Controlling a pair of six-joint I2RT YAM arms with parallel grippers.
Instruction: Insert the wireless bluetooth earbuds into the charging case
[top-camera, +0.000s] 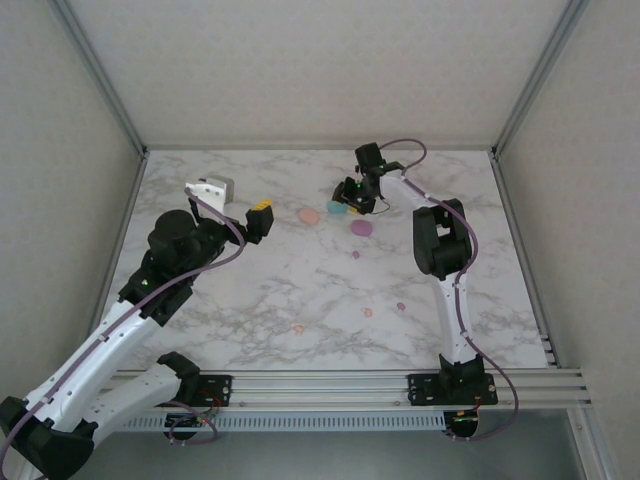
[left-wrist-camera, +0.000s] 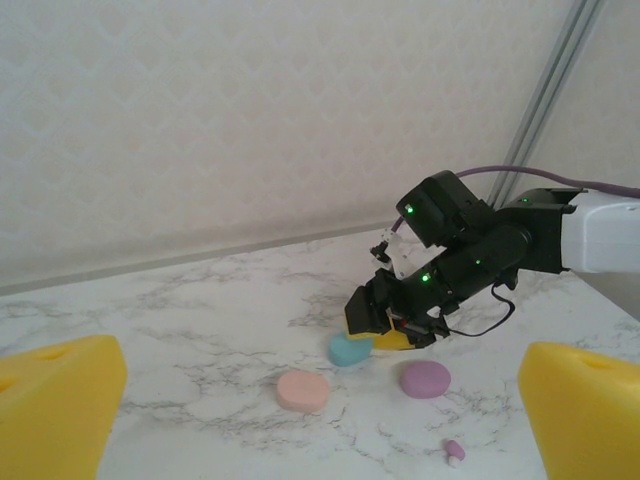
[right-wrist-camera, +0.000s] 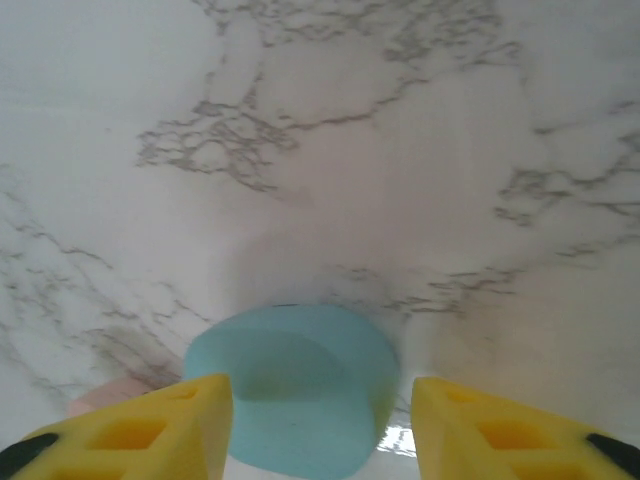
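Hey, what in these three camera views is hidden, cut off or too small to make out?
- Teal case: in the right wrist view, its near edge is cut off by the frame bottom and covered by the right claw fingers.
- Pink case: in the same view, mostly behind one finger.
- Earbuds: in the top view, too small to tell their shape.
- Teal case, left wrist view: far side hidden by the right claw.

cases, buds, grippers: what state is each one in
teal case, flat on the table, looks closed
pink case, flat, looks closed
purple case, flat, looks closed
purple earbuds, loose on the table
orange-pink earbuds, loose on the table
left gripper, open, off the table
right gripper, open, astride the teal case
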